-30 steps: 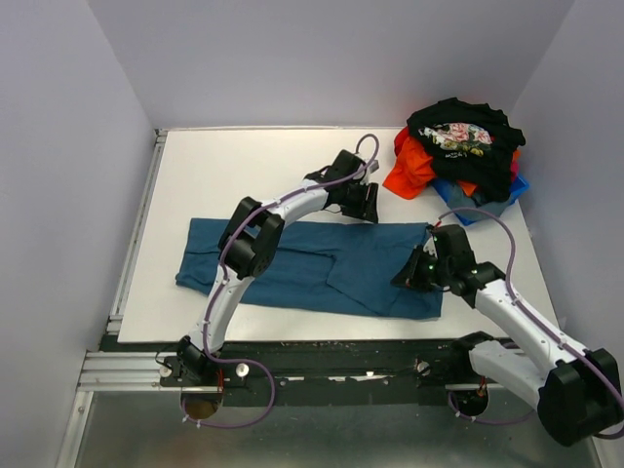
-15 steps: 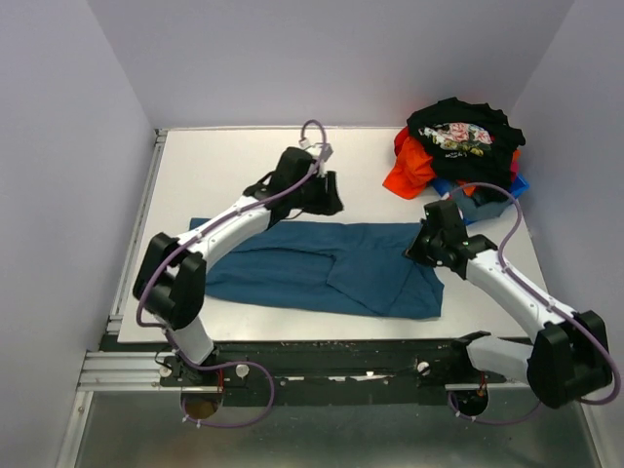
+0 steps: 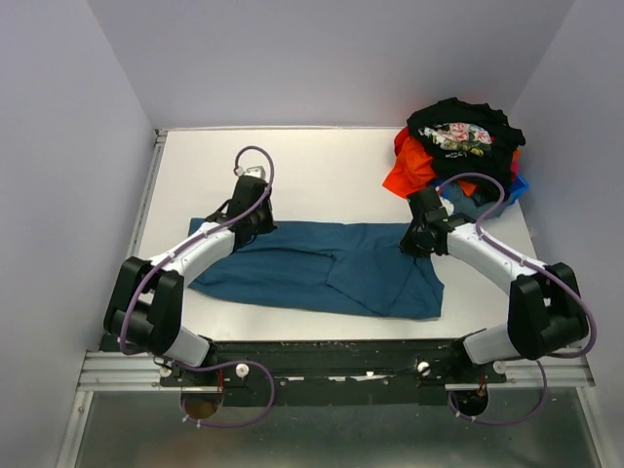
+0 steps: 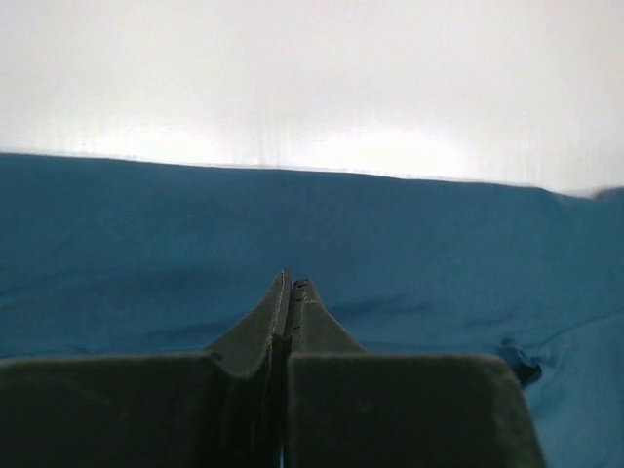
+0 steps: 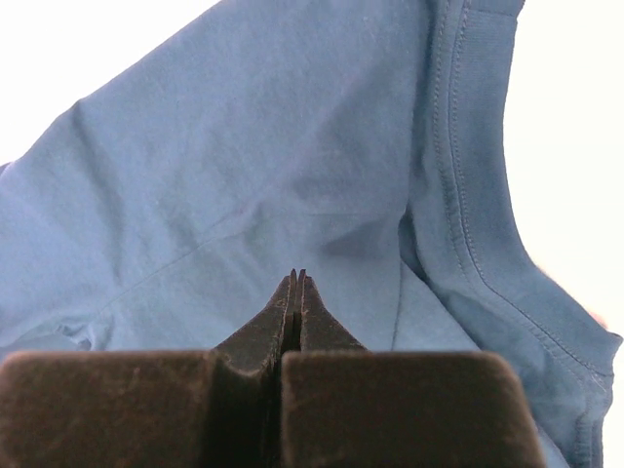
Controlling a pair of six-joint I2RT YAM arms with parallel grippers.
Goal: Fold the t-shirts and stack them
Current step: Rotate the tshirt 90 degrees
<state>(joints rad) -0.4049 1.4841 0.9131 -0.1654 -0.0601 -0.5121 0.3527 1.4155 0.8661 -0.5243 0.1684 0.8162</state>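
Observation:
The teal-blue t-shirt (image 3: 322, 268) lies spread flat across the near half of the table, folded to a long band. My left gripper (image 3: 250, 226) hovers above the cloth near its far edge near the left end. Its jaws are shut, tips (image 4: 292, 283) in the air above the cloth (image 4: 439, 234), with small creases below them. My right gripper (image 3: 417, 242) is over the far right corner by the sleeve hem, jaws shut, tips (image 5: 297, 273) just above the cloth (image 5: 244, 146). At the back right is a heap: the black floral t-shirt (image 3: 458, 132) on top, the orange-red one (image 3: 414, 166) and a bright blue bin (image 3: 507, 190) under it.
The white table (image 3: 292, 166) ends in a metal rail (image 3: 132, 244) on the left. Grey walls close in the back and both sides. Purple cables loop over both arms.
My left arm swung from the shirt's far middle to its far left end and shut its jaws. My right gripper moved a short way up to the far right corner and shut.

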